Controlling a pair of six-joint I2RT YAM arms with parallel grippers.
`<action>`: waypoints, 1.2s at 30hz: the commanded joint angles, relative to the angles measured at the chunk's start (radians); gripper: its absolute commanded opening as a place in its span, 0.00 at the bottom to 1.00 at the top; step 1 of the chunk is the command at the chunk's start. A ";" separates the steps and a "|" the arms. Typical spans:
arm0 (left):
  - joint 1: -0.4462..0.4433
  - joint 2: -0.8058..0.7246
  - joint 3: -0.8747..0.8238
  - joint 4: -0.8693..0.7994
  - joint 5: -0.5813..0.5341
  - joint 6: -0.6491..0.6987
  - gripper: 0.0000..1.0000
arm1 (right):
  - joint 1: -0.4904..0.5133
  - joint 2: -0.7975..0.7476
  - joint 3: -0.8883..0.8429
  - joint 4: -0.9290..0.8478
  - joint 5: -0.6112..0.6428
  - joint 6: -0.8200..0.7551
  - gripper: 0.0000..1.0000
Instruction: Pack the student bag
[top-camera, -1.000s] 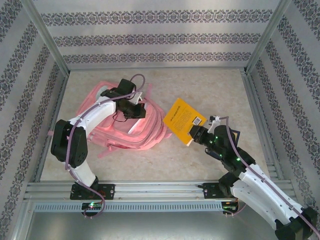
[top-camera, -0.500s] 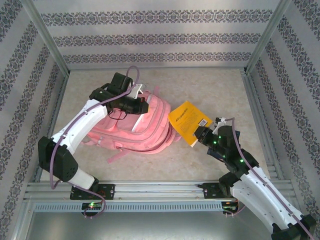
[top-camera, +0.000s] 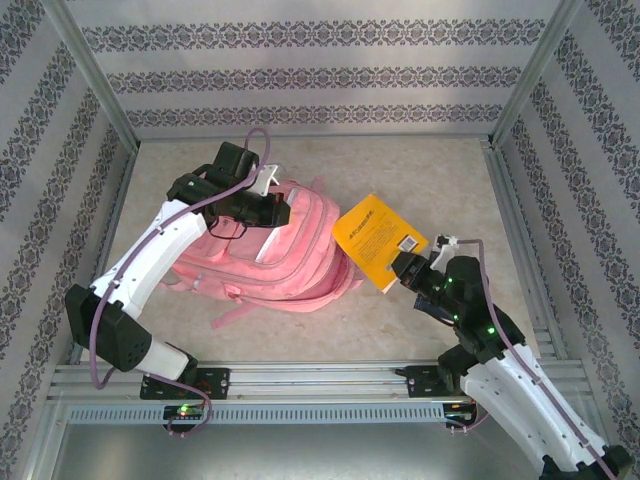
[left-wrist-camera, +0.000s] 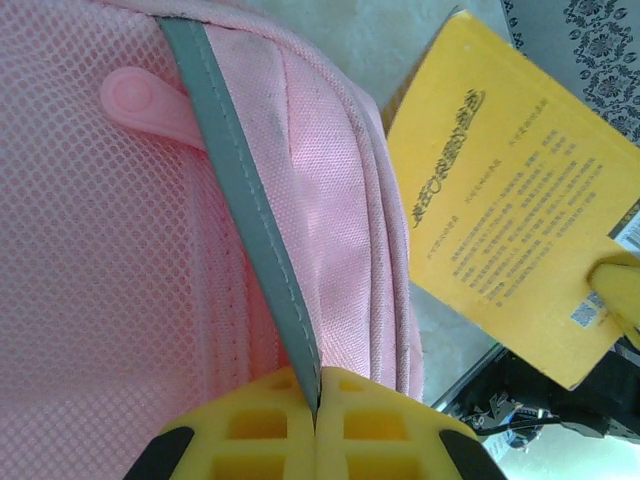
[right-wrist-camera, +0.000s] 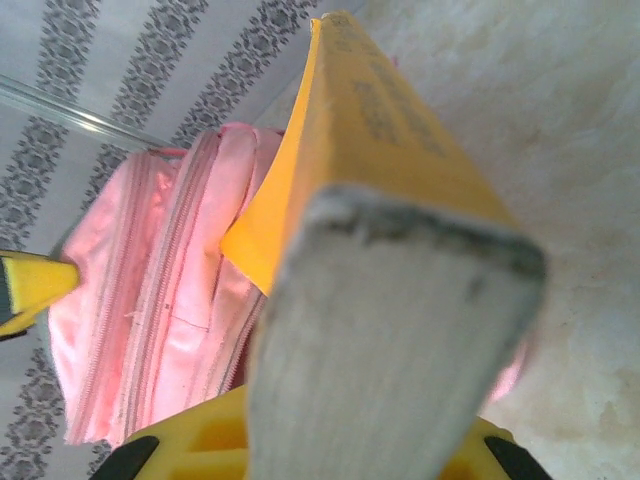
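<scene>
Pink soft fabric student bag (top-camera: 290, 262) has its upper side held raised off the pale stone-look desk (top-camera: 420, 170), left of centre, with loose straps trailing toward the near edge. Left gripper (top-camera: 268, 207) is clenched on a grey trim strip (left-wrist-camera: 240, 180) at the bag's far upper part. In the left wrist view its yellow fingers meet tight on that strip. Right gripper (top-camera: 407, 268) grasps a yellow paperback book (top-camera: 375, 238) by the middle of its near-right edge. The book is tilted, with its far edge just beside the bag's right side; can't tell if they touch.

Step in hand, my read: feed the book into the bag.
- The left side should pull the trim up and away from the book so the mouth gapes. Whether any zip is open can't be told from here.
- The right side should lead with the book's thin edge, kept low and in line with the opening, and slide it rather than shove.
- The hold is on one edge only, so the book may pivot if it snags on fabric.
- Let go only once most of the book is inside.

Bag look: a mesh panel with a rounded pink rubber zip pull (left-wrist-camera: 150, 100), and several parallel zip lines and stitched ridges down the side. It is likely floppy and will sag when lifted.
</scene>
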 joint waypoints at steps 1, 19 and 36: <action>-0.009 -0.052 0.070 -0.001 0.035 0.015 0.00 | -0.021 -0.058 -0.010 0.060 -0.026 0.027 0.00; 0.021 -0.065 0.033 -0.008 0.024 0.017 0.00 | -0.070 -0.206 -0.013 0.133 -0.024 0.049 0.00; 0.045 -0.089 0.057 -0.024 0.049 0.008 0.00 | -0.082 -0.121 -0.014 0.060 -0.001 0.049 0.00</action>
